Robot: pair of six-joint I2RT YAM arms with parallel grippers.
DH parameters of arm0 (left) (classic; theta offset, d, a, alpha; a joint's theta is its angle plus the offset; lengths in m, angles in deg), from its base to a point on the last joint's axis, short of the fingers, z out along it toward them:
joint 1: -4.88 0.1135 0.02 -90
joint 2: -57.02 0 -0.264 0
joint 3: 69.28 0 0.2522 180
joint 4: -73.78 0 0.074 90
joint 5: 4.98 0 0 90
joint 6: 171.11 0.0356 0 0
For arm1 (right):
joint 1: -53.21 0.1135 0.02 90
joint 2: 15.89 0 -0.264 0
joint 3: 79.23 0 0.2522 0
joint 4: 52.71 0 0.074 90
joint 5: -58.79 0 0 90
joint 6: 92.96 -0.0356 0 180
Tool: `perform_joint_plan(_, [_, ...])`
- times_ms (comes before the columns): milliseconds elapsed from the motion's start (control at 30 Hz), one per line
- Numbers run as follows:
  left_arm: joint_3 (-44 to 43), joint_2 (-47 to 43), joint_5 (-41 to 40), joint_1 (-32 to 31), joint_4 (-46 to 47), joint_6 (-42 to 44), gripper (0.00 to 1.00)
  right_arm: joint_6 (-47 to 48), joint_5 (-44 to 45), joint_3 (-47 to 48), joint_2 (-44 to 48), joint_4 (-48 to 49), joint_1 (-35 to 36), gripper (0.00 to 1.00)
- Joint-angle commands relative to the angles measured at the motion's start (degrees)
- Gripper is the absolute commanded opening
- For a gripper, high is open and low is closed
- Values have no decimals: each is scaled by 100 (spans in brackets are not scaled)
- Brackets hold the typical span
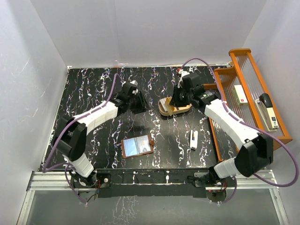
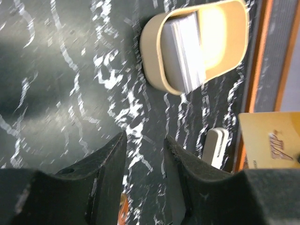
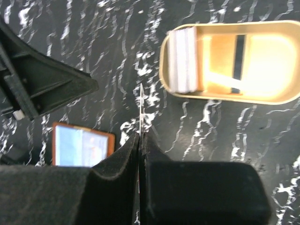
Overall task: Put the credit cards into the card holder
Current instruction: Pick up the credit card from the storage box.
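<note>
Black stone with white veins forms the table (image 1: 168, 157). The card holder (image 1: 138, 146) is laid open on it towards the near edge, left of centre, with its grey-blue lining turned up. Farther back and to the right a tan oval tray (image 1: 165, 111) is set on the table, and a stack of credit cards (image 3: 183, 58) is stood on edge at its left end.

The right gripper (image 3: 140, 137) is held close by the tray. Its jaws are pressed together on one credit card (image 3: 141, 101), which is seen edge-on from the right wrist as a thin line reaching past the fingertips.

The left gripper (image 2: 145, 140) is held to the left of the tray, well apart from the card holder. Its jaws are parted by a narrow gap, and nothing is gripped between them.

A white oblong stick (image 1: 193, 139) is laid to the right of the card holder. An orange rack (image 1: 240, 50) is placed along the table's right side.
</note>
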Motion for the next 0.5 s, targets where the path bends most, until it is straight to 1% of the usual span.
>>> perform_joint_plan(0, [581,-827,-278,-3,-742,228,35,-569,-192,-417,571,625,550,0])
perform_joint_plan(200, [1305,-1729,-457,19,-1301,269,33,-1326,-223,-1303,945,1560,1499,0])
perform_joint_plan(333, [1777,-2252,-475,43,-1585,181,25,-1789,-193,-1927,1044,2272,1992,0])
perform_joint_plan(400, [1957,-2418,-423,52,-1722,108,24,-2041,-188,-2202,1012,2681,2245,0])
perform_joint_plan(467, [2118,-2546,-411,57,-1871,33,24,-2178,-76,-2347,897,2892,2491,0])
